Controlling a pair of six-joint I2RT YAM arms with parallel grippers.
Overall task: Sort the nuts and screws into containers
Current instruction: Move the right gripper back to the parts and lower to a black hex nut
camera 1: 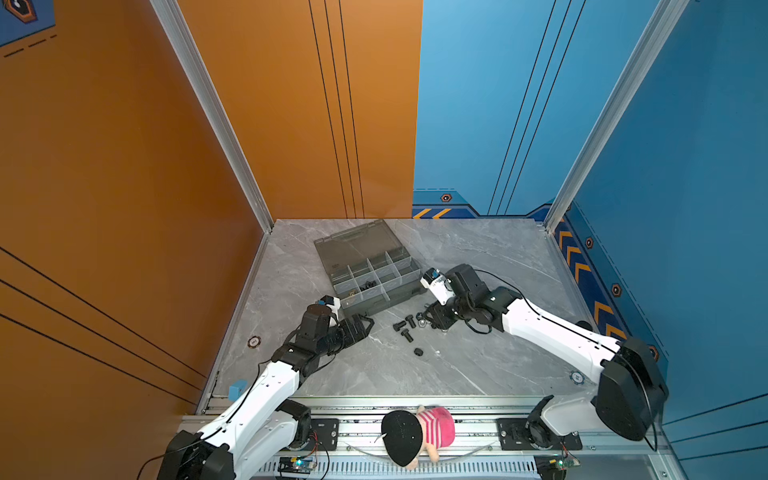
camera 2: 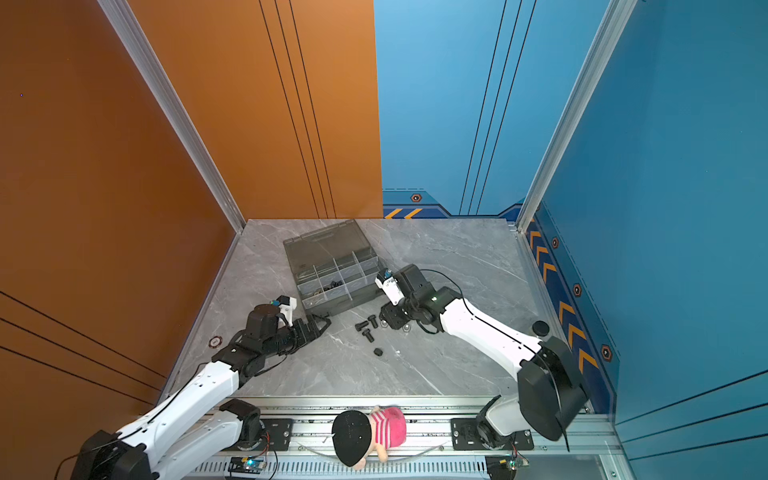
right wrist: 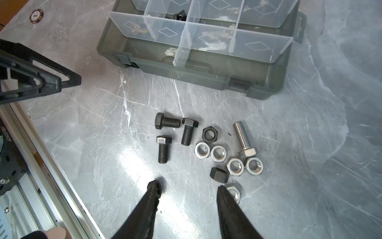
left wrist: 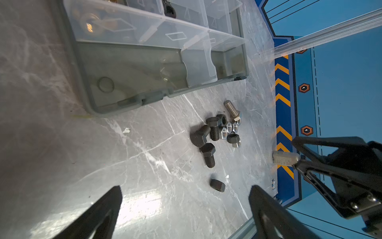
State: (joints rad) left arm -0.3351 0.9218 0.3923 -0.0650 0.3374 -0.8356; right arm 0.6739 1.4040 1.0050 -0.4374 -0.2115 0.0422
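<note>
right gripper: jaws set partly apart, nothing held between them.

left gripper: jaws spread wide, nothing held.

loose pile: found at lower centre of the frame in both top views, below the organiser case and between the two grippers, closer to the right one. three black bolts, one silver bolt, silver nuts and black nuts are laid on the marble table, just ahead of the right fingertips. one silver nut is placed right against a fingertip; whether it is touched cannot be told.

lone black nut: set apart below the pile, framed by the left gripper's gap in the left wrist view.

case cells: brass wing nuts and dark pieces are kept in separate cells.
</note>
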